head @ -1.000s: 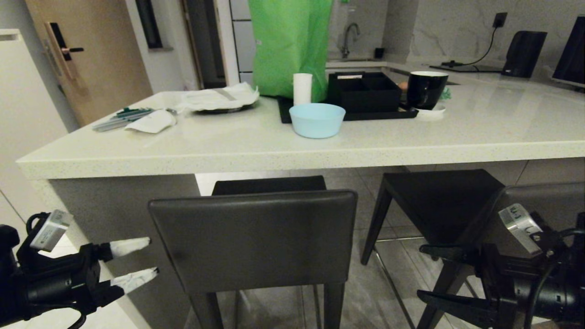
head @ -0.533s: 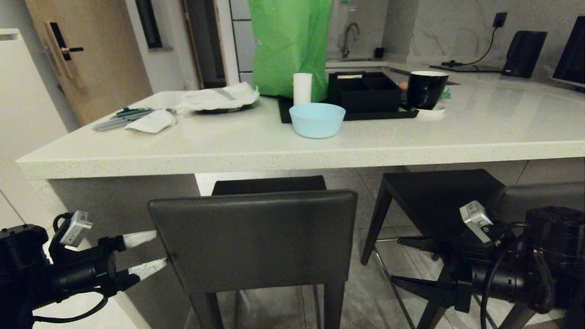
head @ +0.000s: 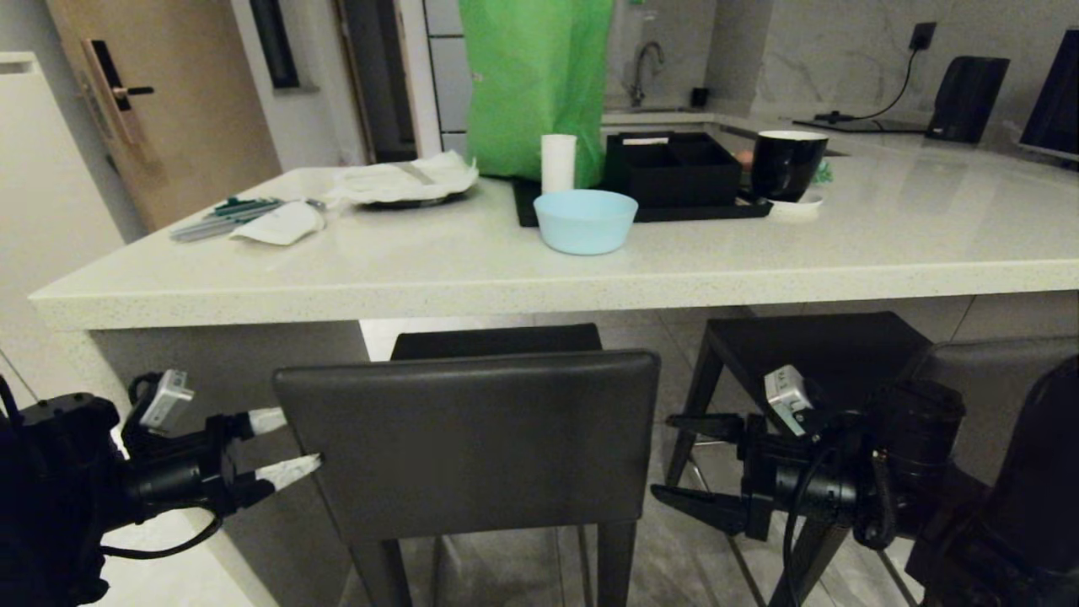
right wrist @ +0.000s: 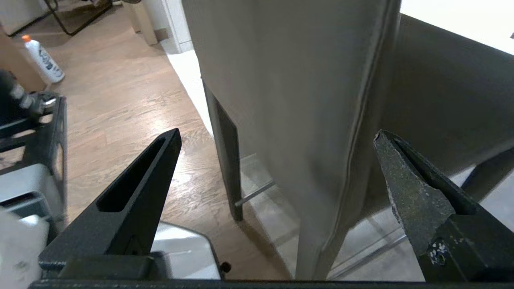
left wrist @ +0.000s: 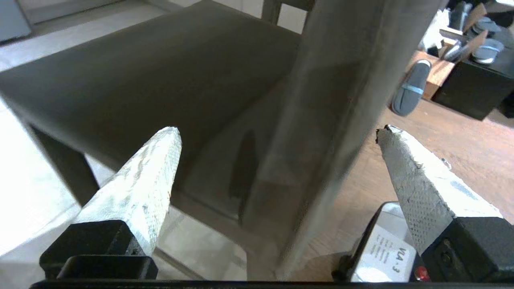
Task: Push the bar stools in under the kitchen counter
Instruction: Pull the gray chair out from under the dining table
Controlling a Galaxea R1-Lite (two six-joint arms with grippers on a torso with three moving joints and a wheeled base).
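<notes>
In the head view, both arms have swung inward over the last second: the left gripper (head: 282, 447), fingers spread, now reaches the left edge of the near bar stool's backrest (head: 472, 443), while the right gripper (head: 687, 462), also spread, has reached its right edge. The stool's seat (head: 497, 341) sits partly under the kitchen counter (head: 539, 291); the second stool (head: 809, 371) stands to its right. The left wrist view shows the backrest edge (left wrist: 321, 120) between the white fingertips (left wrist: 156, 160). The right wrist view shows the opposite edge (right wrist: 361, 120) between the black fingers (right wrist: 152, 168). Both look poised to clamp and push.
</notes>
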